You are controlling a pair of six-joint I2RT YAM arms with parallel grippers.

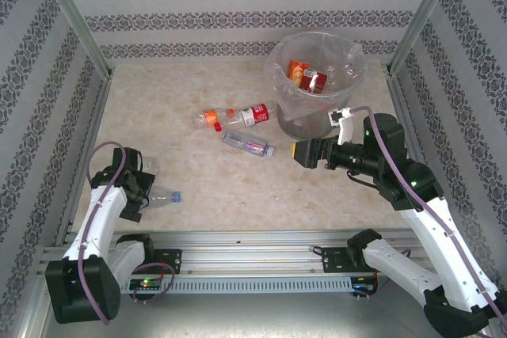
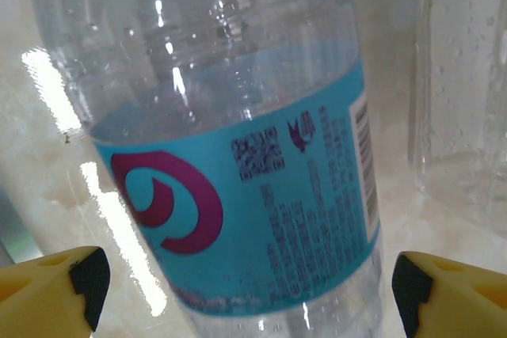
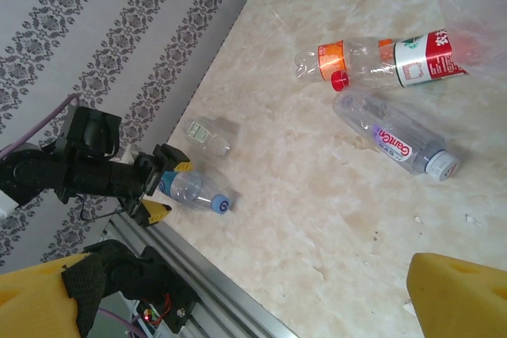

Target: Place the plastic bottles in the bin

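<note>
The tabletop [image 1: 238, 195] was a glossy cream marble pattern that caught bright glare [image 2: 49, 89]. Grey-and-white damask-striped wallpaper [image 1: 238, 13] covered the back and side walls. Slanting aluminium posts [image 1: 75, 21] framed the corners, and a slotted aluminium rail [image 1: 253, 239] ran along the near edge.

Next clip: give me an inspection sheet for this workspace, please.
Surface: glossy beige marbled table.
Job's things: bin holds bottles; orange-label bottle, red-label bottle and purple-label bottle lie mid-table; blue-label bottle lies near the left arm.
Clutter: small clear container, type unclear.
Grippers: left gripper open, straddling the blue-label bottle; right gripper open, empty, beside the bin.
Cables: purple cable along each arm.
Surroundings: patterned walls, metal frame.
</note>
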